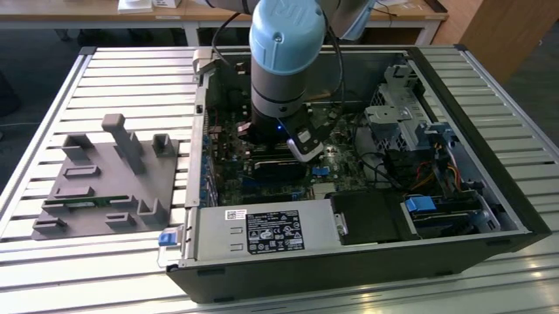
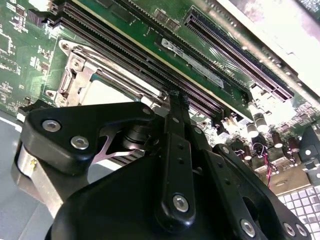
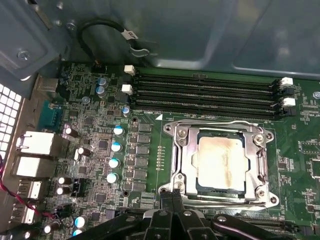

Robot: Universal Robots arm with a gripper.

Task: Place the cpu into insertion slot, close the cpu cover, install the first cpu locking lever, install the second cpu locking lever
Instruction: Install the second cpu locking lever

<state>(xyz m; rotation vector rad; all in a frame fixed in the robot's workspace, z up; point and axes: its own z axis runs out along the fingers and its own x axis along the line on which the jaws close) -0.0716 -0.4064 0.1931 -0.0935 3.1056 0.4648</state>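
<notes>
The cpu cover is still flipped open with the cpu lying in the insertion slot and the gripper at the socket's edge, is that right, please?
Not quite: in the first wrist view the cpu cover lies closed, flat around the cpu. The cpu does sit in the insertion slot, and the gripper is at the socket's edge.

The cpu (image 3: 221, 163) showed a pale, matt metal face, blotched with a dull beige smear. Around it the cpu cover (image 3: 180, 152) was bright bare metal, smooth and faintly shiny. The circuit board (image 3: 150, 125) had a glossy green lacquered look, its memory slots (image 3: 205, 95) black plastic. The gripper (image 2: 175, 105) was matt black, fastened with shiny metal screws. The arm's joint cap (image 1: 287, 33) gleamed as smooth pale-blue plastic.
</notes>
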